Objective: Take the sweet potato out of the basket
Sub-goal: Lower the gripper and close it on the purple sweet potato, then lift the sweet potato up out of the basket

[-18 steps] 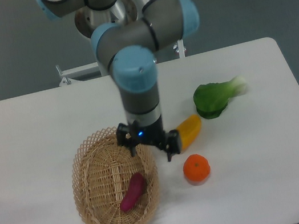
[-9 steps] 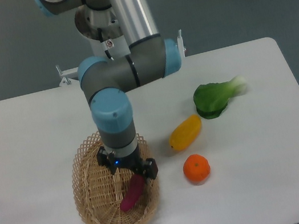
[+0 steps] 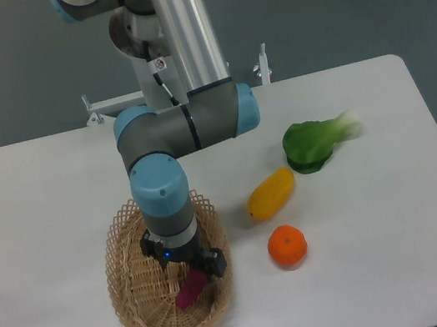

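The tan wicker basket [image 3: 135,314] sits at the front left of the white table. The magenta-purple sweet potato [image 3: 189,291] lies inside it, right of the middle, partly hidden by my gripper. My gripper [image 3: 184,268] hangs straight down inside the basket, right over the upper end of the sweet potato. Its jaws stand on either side of that end. I cannot tell whether they touch it.
An oblong yellow-orange fruit [image 3: 271,193] lies just right of the basket. An orange [image 3: 286,246] sits in front of that fruit. A green leafy vegetable [image 3: 316,143] lies further right. The arm's mounting base stands behind the table's back edge.
The arm has swung left from beside the yellow fruit to over the basket. It then lowered, so the gripper now sits down on the sweet potato's upper end.
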`<state>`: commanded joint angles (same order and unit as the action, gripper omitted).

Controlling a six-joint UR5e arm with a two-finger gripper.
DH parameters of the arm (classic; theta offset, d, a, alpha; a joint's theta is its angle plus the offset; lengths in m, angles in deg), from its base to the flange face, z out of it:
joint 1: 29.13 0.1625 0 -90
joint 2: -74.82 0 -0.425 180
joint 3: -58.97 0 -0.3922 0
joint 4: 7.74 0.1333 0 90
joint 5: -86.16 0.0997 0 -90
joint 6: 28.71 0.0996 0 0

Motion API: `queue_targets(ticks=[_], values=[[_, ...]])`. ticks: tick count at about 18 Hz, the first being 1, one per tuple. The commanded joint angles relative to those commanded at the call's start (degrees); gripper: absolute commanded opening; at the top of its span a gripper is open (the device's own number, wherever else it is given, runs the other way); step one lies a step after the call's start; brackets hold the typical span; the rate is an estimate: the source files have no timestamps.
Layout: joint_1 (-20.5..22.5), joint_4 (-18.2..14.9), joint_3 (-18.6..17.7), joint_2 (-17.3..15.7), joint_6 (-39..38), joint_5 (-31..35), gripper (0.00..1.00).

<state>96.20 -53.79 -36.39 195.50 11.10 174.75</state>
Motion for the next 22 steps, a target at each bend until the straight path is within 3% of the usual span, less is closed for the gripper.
queue_targets(ticks=[13,14,18,22], values=[[0.0,0.2,-0.4,0.9,-0.4,0.9,1.00],[0.0,0.2,-0.1,1.1,-0.4,0.9,0.96],[0.0,0.1,0.1,0.8,-0.4,0.8,0.59],[-0.1,0.1,0.0,0.4,-0.4,0.8,0.45]])
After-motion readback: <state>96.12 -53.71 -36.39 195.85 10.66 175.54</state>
